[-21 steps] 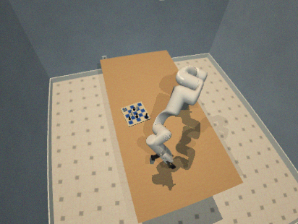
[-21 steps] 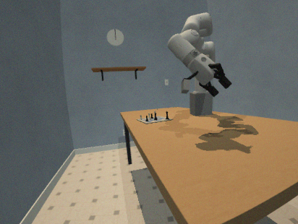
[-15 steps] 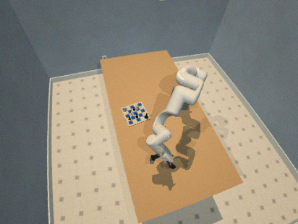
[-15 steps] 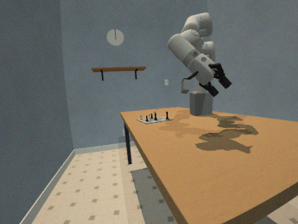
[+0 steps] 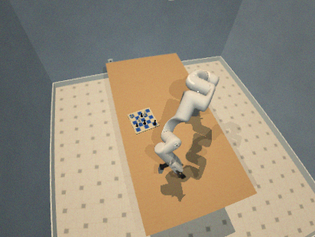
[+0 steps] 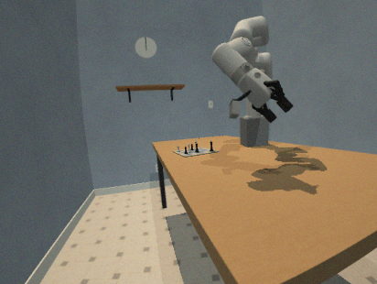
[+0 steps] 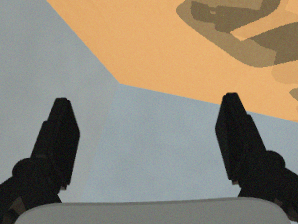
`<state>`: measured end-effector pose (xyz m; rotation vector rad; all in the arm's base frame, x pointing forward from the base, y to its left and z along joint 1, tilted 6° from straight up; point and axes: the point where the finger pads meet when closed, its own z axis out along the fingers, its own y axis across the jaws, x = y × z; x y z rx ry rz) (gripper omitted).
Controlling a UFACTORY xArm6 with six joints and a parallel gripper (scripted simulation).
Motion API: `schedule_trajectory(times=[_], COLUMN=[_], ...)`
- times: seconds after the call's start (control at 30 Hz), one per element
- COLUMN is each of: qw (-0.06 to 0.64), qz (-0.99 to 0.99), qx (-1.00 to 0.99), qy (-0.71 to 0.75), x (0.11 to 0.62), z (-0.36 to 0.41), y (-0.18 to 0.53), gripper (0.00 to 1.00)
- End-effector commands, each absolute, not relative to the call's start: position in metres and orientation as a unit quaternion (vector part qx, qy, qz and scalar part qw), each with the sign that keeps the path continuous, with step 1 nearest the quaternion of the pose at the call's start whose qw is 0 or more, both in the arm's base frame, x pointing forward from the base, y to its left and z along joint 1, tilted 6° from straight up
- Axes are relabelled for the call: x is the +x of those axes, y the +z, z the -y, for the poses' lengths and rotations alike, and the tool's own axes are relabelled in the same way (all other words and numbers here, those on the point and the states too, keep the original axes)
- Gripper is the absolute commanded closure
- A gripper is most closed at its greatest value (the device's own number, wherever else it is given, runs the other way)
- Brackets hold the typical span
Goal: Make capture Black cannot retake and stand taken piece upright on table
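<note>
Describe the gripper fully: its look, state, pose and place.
The gripper is black, with two blunt fingers mounted on the white arm's last link. It is open wide and holds nothing. In the exterior view it hangs high above the wooden table, tilted downward, well away from the chessboard. In the wrist view the fingers frame the table's edge and the wall beyond. Nothing touches it.
</note>
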<state>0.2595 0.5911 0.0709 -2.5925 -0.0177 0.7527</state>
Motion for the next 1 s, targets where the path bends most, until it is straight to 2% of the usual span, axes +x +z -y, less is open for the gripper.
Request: schedule_trajectory(times=[0.0,0.53,0.97], qw=[0.218,0.111,0.060], qz=[0.003,-0.104,-0.152], qx=[-0.939,-0.982,-0.986], qy=[0.265,0.114,0.045], x=[0.262,0.292,0.305], z=[-0.590,-0.530,-0.503], y=[0.072,0.045,0.032], gripper=[0.00,0.00,0.00])
